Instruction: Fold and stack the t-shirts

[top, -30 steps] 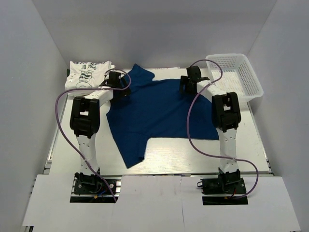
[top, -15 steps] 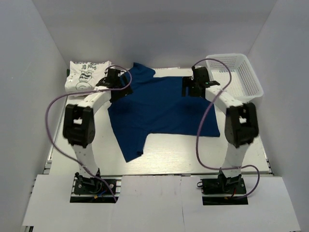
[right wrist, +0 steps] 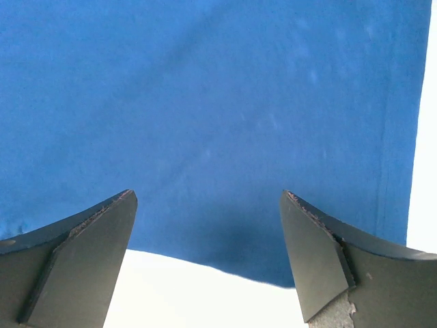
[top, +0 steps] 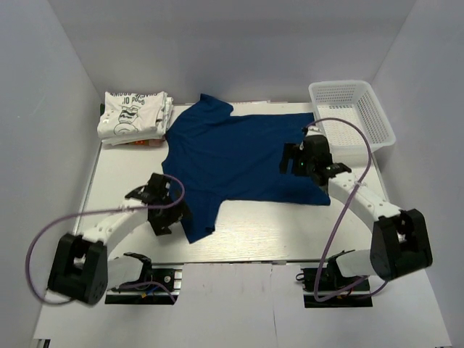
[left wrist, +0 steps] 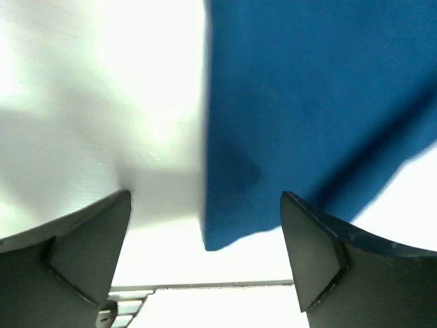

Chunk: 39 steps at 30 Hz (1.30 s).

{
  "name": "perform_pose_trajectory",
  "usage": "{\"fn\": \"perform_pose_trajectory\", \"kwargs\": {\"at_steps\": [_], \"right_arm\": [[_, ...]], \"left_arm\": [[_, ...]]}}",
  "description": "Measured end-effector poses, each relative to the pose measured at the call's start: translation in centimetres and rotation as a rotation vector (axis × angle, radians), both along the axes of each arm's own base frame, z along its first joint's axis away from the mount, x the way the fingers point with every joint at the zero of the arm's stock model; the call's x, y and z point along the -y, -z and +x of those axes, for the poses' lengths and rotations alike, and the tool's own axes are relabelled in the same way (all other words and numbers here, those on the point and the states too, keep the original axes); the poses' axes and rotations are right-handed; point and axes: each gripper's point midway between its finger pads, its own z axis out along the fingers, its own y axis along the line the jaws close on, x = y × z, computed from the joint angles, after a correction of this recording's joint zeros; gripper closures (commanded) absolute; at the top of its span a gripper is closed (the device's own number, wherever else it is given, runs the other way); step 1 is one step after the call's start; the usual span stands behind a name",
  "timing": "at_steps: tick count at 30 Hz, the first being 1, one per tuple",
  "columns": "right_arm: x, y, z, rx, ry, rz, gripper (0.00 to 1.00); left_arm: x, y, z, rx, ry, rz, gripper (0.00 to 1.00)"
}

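A large navy-blue t-shirt [top: 239, 156] lies spread flat on the middle of the table. A folded stack of white printed t-shirts [top: 133, 116] sits at the far left corner. My left gripper [top: 171, 213] is open and empty, low over the table beside the navy shirt's near-left corner [top: 199, 226]. In the left wrist view that corner [left wrist: 287, 102] lies between my open left gripper's fingers [left wrist: 205, 197]. My right gripper [top: 292, 161] is open and empty over the shirt's right side. In the right wrist view the shirt [right wrist: 218, 102] and its hem fill the space ahead of my right gripper [right wrist: 207, 194].
A white plastic mesh basket [top: 353, 112] stands at the far right corner. Purple cables loop from both arms. Bare white tabletop [top: 290, 232] runs along the front, and walls close in the left, right and back.
Both arms have swung back from the shirt's far edge toward the front. The left gripper now sits by the near-left corner, the right over the right side. The shirt lies flatter.
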Motion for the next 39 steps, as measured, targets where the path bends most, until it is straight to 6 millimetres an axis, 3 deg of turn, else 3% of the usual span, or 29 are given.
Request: {"fn": "perform_pose_trajectory", "kwargs": {"at_steps": [3, 6, 13, 17, 18, 19, 24, 30, 36, 39], "right_arm": [[1.0, 0.5, -1.5, -0.01, 0.063, 0.01, 0.1], [2.1, 0.8, -2.4, -0.006, 0.14, 0.027, 0.1], [3.8, 4.5, -5.1, -0.094, 0.253, 0.035, 0.1], [4.2, 5.2, -5.6, -0.114, 0.296, 0.039, 0.1], [4.3, 5.3, -5.6, -0.117, 0.304, 0.041, 0.1], [4.4, 5.4, -5.7, -0.12, 0.311, 0.043, 0.1], [5.7, 6.7, -7.1, -0.151, 0.365, 0.021, 0.1], [8.4, 7.5, -8.7, -0.183, 0.454, -0.04, 0.1], [10.2, 9.5, -10.6, -0.228, 0.52, -0.051, 0.1], [10.6, 9.8, -10.5, -0.235, 0.544, -0.045, 0.1]], "left_arm": [[1.2, -0.7, -2.4, 0.011, 0.019, -0.088, 0.02], [1.7, -0.4, -4.2, -0.022, 0.03, -0.116, 0.09], [3.7, 0.0, -5.6, -0.092, 0.084, -0.177, 0.3], [4.8, 0.5, -6.0, -0.117, 0.117, -0.211, 0.63], [5.0, 0.6, -6.1, -0.124, 0.121, -0.211, 0.88], [5.1, 0.8, -6.0, -0.13, 0.122, -0.206, 0.98], [4.8, 1.0, -5.2, -0.12, 0.13, -0.144, 1.0], [2.5, 0.7, -5.0, -0.091, 0.095, -0.027, 1.0], [1.7, -1.6, -5.1, -0.031, 0.084, -0.012, 1.0], [1.7, -2.2, -5.1, -0.017, 0.087, -0.016, 1.0]]}}
